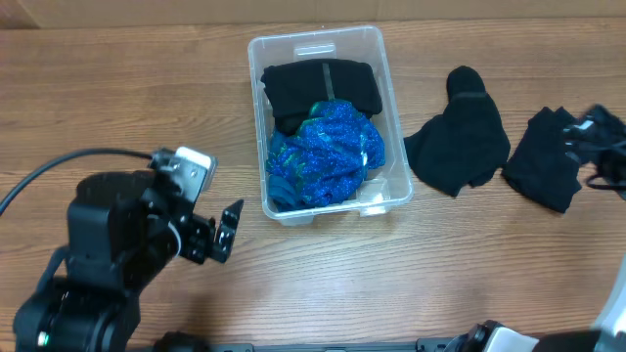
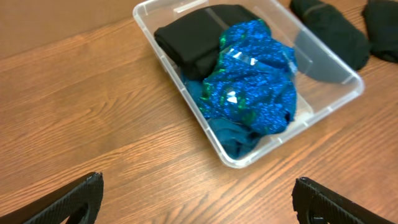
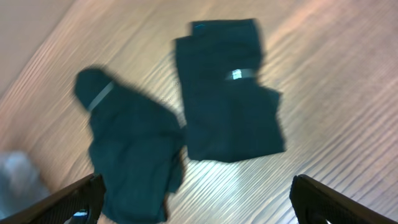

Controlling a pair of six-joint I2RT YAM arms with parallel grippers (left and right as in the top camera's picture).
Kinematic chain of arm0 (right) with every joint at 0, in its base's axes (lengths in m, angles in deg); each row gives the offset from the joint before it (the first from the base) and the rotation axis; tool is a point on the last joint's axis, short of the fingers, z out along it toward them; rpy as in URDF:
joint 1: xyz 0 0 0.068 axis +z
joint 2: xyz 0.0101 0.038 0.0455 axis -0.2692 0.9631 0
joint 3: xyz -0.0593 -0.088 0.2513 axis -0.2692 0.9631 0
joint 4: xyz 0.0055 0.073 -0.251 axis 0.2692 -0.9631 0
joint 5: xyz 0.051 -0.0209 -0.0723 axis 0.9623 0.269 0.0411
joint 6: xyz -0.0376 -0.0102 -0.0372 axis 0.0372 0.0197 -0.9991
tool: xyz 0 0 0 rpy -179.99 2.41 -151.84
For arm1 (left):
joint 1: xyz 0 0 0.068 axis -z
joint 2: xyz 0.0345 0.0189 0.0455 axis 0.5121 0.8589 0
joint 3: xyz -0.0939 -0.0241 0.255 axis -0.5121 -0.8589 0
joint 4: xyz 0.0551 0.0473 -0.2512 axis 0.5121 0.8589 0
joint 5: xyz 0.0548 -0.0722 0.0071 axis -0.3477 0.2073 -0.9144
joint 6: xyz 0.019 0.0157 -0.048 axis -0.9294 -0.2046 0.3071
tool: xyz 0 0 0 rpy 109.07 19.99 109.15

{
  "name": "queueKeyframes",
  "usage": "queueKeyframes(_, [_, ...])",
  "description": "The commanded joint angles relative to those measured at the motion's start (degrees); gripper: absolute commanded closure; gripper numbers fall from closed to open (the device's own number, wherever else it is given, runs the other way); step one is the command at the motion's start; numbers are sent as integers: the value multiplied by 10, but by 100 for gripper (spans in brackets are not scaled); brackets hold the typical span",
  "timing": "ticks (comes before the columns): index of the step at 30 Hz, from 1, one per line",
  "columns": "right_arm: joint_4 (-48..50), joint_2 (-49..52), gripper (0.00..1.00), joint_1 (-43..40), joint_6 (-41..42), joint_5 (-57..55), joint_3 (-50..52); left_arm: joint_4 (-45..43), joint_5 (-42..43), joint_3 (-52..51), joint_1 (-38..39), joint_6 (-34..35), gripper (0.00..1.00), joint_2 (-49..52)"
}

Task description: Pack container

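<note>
**Fig. Open bin on a wooden table, both of my grippers released**

Surface: a wood-grain table [image 1: 117, 88]; a plain brown band runs beyond its far edge, and nothing more of the room shows.

The container [image 1: 393, 108] stands upright near the middle of the far half of the table, mouth up. Its long axis runs from far edge to near edge, slightly skewed. Inside, a folded black garment [image 1: 318, 86] fills the far end and a blue sequinned cloth [image 1: 328, 152] lies heaped toward the near end.

My left gripper [image 1: 225, 233] is high over bare table with its fingers spread wide and holding nothing. The container lies ahead of it and to its right, apart from it; the left wrist view shows the near corner of the bin [image 2: 233, 163] between the fingertips.

My right gripper [image 3: 196, 193] is likewise spread and empty, well to the right of the container. It hangs above two black garments, a rumpled one [image 3: 134, 149] and a flat folded one [image 3: 227, 93], which lie side by side on the table.
</note>
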Motion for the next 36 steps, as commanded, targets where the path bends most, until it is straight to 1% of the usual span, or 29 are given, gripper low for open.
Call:
queueKeyframes(1, [24,66,1,-58,1,39,-2,12,23,9,-3,-7,0,-10])
queueKeyframes(3, [47,120,1,-73,-13,40,-2,15,23,8,-3,-7,0,-7])
queueKeyframes(8, [106,226,0,-73,-40,50,-2,15,23,8,-3,-7,0,-1])
queueKeyframes(12, [143,266,0,-72,-75,61,-2,15,23,8,-3,-7,0,-1])
queueKeyframes(14, [154,283,0,-72,-76,64,-2,15,23,8,-3,-7,0,-1])
queueKeyframes(18, [173,327,1,-70,-95,111,-2,15,23,8,-3,-7,0,-1])
queueKeyframes(23, [188,367,2,-56,-97,115,-2,15,23,8,-3,-7,0,-1])
queueKeyframes(25, [191,376,5,-53,-97,114,-2,15,23,8,-3,-7,0,-1])
queueKeyframes(27, [194,379,15,-52,-96,114,-2,15,23,8,-3,-7,0,-1])
queueKeyframes(28, [196,379,29,-52,-96,114,-2,15,23,8,-3,-7,0,-1])
queueKeyframes(29, [196,379,47,-52,-92,114,-2,15,23,8,-3,-7,0,-1])
queueKeyframes(31, [198,379,63,-52,-89,114,-2,15,23,8,-3,-7,0,-1])
queueKeyframes(32, [198,379,75,-52,-89,114,-2,15,23,8,-3,-7,0,-1])
queueKeyframes(34, [193,378,91,-52,-84,114,-5,15,23,8,-3,-7,0,-1])
queueKeyframes(35, [185,378,96,-52,-76,114,-11,15,23,8,-3,-7,0,-1])
queueKeyframes(36, [174,378,96,-52,-72,115,-23,15,23,8,-3,-7,0,-1])
